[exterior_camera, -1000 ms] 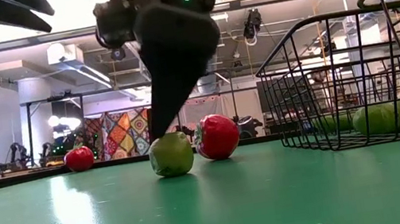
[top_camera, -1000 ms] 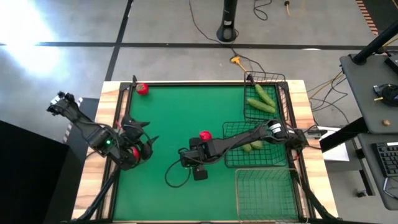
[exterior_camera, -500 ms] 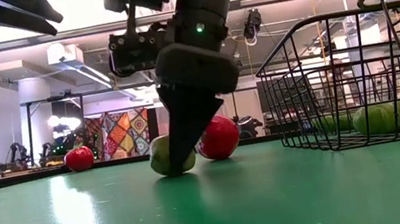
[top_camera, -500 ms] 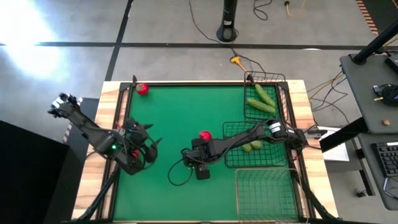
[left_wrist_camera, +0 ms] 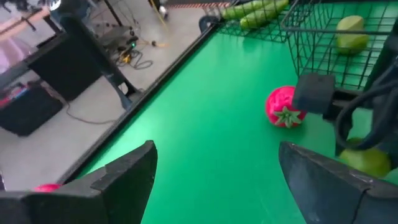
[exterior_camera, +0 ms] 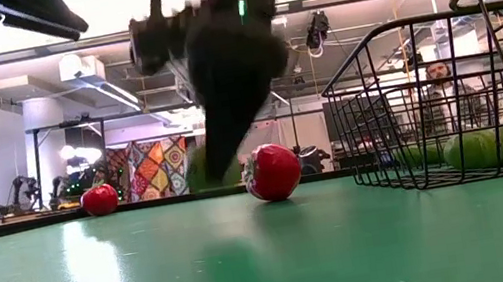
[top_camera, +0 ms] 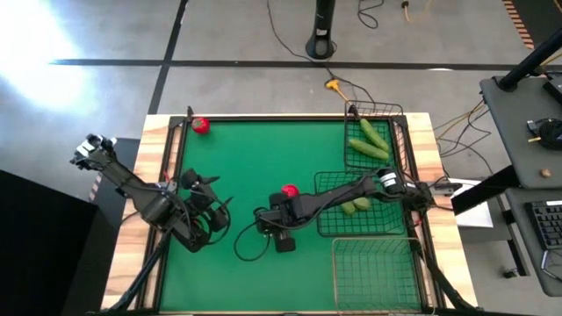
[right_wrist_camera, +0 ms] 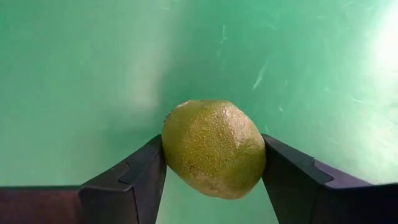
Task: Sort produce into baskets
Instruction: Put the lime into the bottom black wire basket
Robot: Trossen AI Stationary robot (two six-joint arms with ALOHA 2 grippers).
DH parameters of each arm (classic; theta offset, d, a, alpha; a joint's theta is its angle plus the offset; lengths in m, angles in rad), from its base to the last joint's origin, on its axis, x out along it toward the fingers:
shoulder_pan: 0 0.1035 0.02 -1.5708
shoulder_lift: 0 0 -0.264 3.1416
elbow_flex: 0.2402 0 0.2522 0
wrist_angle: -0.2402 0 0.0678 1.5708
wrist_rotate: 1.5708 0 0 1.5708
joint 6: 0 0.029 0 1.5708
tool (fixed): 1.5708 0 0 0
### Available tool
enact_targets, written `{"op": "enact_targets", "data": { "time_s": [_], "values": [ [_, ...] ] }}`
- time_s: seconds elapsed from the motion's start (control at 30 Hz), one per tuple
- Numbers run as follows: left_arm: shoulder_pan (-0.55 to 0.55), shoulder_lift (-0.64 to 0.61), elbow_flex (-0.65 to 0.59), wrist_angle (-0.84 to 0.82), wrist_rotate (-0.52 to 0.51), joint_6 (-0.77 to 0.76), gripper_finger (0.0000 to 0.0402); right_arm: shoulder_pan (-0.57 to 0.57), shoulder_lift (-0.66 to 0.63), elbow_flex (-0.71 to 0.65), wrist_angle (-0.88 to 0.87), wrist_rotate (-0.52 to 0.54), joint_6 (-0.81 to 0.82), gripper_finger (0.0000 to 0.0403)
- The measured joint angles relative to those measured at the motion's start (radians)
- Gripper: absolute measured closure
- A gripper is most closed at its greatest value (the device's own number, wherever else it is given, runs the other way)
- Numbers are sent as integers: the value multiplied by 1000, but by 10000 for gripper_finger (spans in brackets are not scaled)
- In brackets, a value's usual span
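Note:
My right gripper (right_wrist_camera: 213,163) is shut on a small yellow-green fruit (right_wrist_camera: 213,148) near the table's middle (top_camera: 274,226). In the low view the fruit (exterior_camera: 199,167) hangs just above the green table. A red fruit (top_camera: 289,191) lies right beside it, toward the far edge. Another red fruit (top_camera: 201,125) lies at the far left corner. My left gripper (top_camera: 212,213) hovers open at the left, with nothing between its fingers (left_wrist_camera: 124,180). Two cucumbers (top_camera: 369,140) lie in the narrow dark basket (top_camera: 392,132). Yellow-green fruits (top_camera: 356,206) lie in the larger dark basket (top_camera: 329,224). My right gripper pinches the yellow-green fruit by two opposite sides (right_wrist_camera: 169,149) between its two fingers (right_wrist_camera: 298,180). The fingers come from above, pointing down at the table. The fruit is lifted just clear of the table.
A paler wire basket (top_camera: 373,268) stands at the near right. The three baskets line the table's right side, and open green surface lies between the two arms and along the near edge. A person (exterior_camera: 442,96) shows in the room behind the baskets.
My right gripper has shut on the yellow-green fruit and raised it off the table. The red fruit beside it has stayed put. My left gripper has drifted a little toward the table's right and near edges, still open.

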Motion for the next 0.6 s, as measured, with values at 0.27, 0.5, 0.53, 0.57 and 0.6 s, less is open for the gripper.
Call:
{"op": "enact_targets", "data": {
  "time_s": [0.27, 0.5, 0.53, 0.57, 0.6],
  "values": [
    [-2, -23, 96, -89, -12, 48, 86, 59, -102, 225, -429, 9, 128, 183],
    [-2, -9, 112, -92, -29, 70, 86, 131, -305, 106, -688, 179, 418, 183],
    [-1, -9, 112, -92, -39, 61, 86, 141, -343, 63, -714, 189, 489, 183],
    [-1, -7, 112, -91, -44, 53, 86, 149, -383, 13, -728, 191, 568, 183],
    [-1, -4, 112, -90, -44, 50, 86, 159, -427, -44, -734, 191, 648, 183]
  ]
}}
